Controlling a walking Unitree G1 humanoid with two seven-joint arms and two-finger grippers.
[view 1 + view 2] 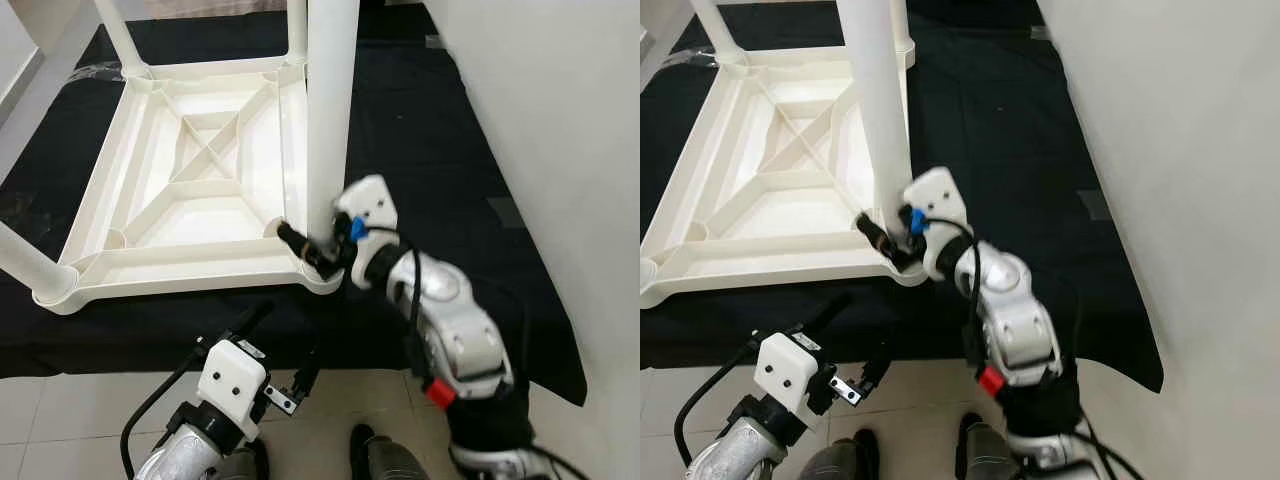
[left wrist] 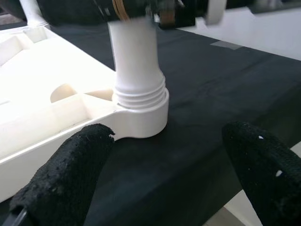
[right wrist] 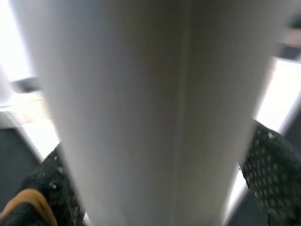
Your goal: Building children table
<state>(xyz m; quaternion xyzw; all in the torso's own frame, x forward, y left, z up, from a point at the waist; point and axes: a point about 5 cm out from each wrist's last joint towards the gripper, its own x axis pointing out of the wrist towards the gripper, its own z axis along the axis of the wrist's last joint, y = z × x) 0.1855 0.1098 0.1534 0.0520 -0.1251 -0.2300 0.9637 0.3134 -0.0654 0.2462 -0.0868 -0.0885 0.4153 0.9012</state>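
Tabletop (image 1: 190, 180) lying upside down on black cloth (image 1: 420, 130); my right gripper (image 1: 318, 248) pinching leg (image 1: 330, 110) just above its corner socket (image 2: 141, 117); threads showing, so I am judging it not seated; keep leg upright while twisting; left gripper (image 1: 275, 365) idling spread near cloth edge; wall (image 1: 560, 120) crowding right.

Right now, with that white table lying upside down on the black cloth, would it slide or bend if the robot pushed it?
Probably it would slide: the tabletop looks like thin ribbed plastic, so likely light, though the black cloth may drag. The ribs suggest it stays stiff. The leg stands tall in its corner socket with the right gripper closed round its base, so a push high up might tilt it.
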